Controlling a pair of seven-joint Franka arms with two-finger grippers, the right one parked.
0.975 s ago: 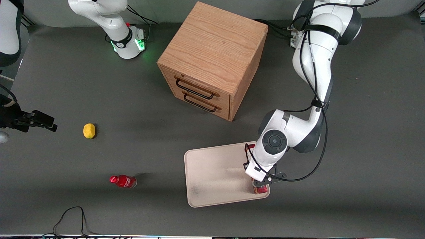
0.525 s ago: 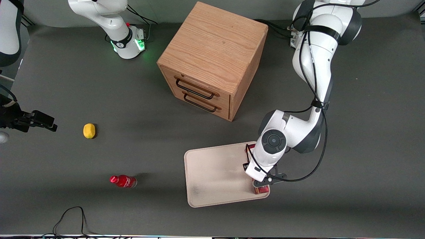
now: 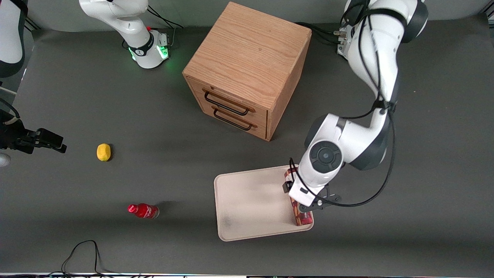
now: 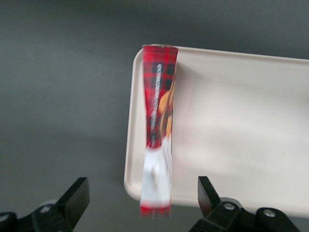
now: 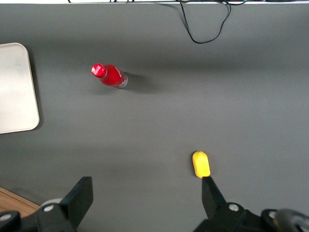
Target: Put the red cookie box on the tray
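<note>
A: Starting at the parked arm's end of the table, what lies on the dark grey mat point(image 3: 77, 96)?

B: A small, rounded yellow object with a matte skin point(image 3: 103, 151), lemon-like in shape. Nearer the front camera stands a small red bottle point(image 3: 143, 211) with a glossy body and a red cap.

A: And in the middle?

B: A boxy wooden cabinet point(image 3: 247, 69) of oak-like grain, set at an angle, with two drawers point(image 3: 231, 110) that carry thin black wire handles.

A: Where is the tray?

B: The tray point(image 3: 251, 202) lies nearer the front camera than the cabinet. It is flat, off-white, rectangular with rounded corners and a low rim, and shows a faint grey smudge.

A: Where is the red cookie box?

B: The red cookie box point(image 3: 299, 214) rests inside the tray, along the rim on the working arm's side. The wrist view shows it as a long, narrow cardboard box point(image 4: 158, 130), standing on a thin edge, with red tartan print, golden cookie pictures and a white patch.

A: What about the gripper?

B: The gripper point(image 3: 310, 206) hangs directly above the box. Its black fingers point(image 4: 77, 195) are spread wide apart on either side of the box, touching nothing, so the box is released.
</note>
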